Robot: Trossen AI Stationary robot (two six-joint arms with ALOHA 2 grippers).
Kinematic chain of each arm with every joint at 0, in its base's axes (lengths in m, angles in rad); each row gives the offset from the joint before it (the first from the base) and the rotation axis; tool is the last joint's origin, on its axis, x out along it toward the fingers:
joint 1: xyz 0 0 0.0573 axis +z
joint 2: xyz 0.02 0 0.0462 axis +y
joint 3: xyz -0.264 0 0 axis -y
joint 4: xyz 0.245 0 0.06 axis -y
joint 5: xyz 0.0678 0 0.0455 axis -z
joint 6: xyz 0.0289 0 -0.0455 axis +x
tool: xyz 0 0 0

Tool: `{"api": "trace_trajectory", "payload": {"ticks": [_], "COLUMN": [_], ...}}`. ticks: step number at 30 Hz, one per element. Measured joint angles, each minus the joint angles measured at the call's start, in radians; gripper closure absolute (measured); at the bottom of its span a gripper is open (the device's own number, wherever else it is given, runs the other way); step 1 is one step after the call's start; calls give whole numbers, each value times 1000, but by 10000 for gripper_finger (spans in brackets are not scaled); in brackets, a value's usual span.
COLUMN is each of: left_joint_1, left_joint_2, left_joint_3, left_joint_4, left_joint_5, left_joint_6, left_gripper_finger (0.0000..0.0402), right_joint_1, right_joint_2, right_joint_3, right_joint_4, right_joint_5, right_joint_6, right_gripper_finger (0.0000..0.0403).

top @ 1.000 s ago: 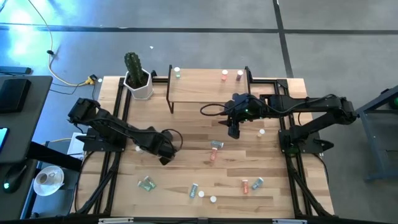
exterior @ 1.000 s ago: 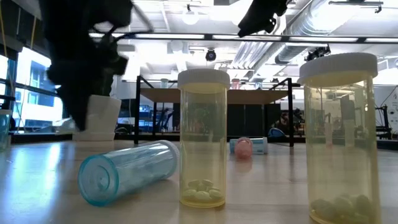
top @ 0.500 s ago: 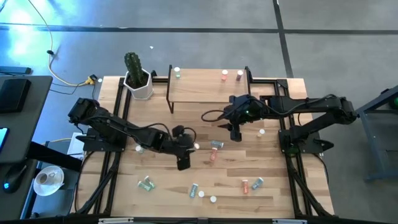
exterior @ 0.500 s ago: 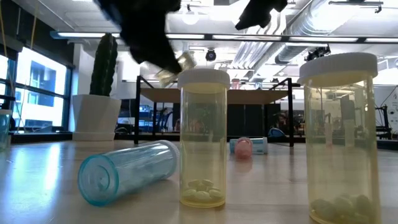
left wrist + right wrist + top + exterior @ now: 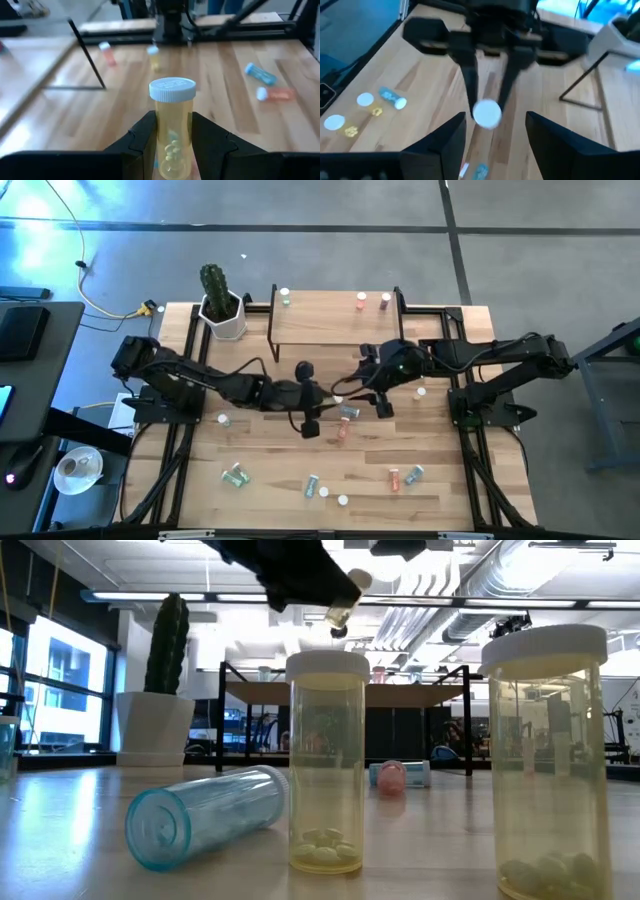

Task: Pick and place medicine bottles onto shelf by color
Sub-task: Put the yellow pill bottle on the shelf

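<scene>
- The yellow bottle point(image 5: 172, 125) is clamped tilted in the left gripper point(image 5: 172, 145), above mid-worktop point(image 5: 250, 450), at 6 o'clock from the shelf point(image 5: 330, 325).
- The right gripper point(image 5: 492, 132) faces it, half open and empty; closing off-centre could knock the bottle loose.
- Count: three bottles on the shelf, roughly nine loose, some too small to be sure of.

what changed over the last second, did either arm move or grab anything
The left gripper, shut on a yellow bottle, swung from the table's left side to the centre, meeting the right gripper. The right gripper moved slightly toward it, and its jaws now stand open facing the bottle's cap. No handover yet. The shelf, its three bottles, the cactus pot and the loose bottles on the table stayed put.
</scene>
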Motion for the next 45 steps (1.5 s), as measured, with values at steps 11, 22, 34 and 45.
{"api": "trace_trajectory", "payload": {"ticks": [11,22,34,45], "left_joint_1": [105,147,151,176], "left_joint_2": [0,0,0,0], "left_joint_3": [0,0,0,0], "left_joint_4": [131,224,271,273], "left_joint_5": [0,61,60,63], "left_joint_6": [147,192,258,260], "left_gripper_finger": [304,304,304,304], "right_joint_1": [-65,-115,-123,-123], "right_joint_2": [0,0,0,0], "right_joint_3": [0,0,0,0], "right_joint_4": [65,77,63,71], "right_joint_5": [-1,-1,26,62], "right_joint_6": [-49,-29,-23,16], "right_gripper_finger": [205,205,206,267]}}
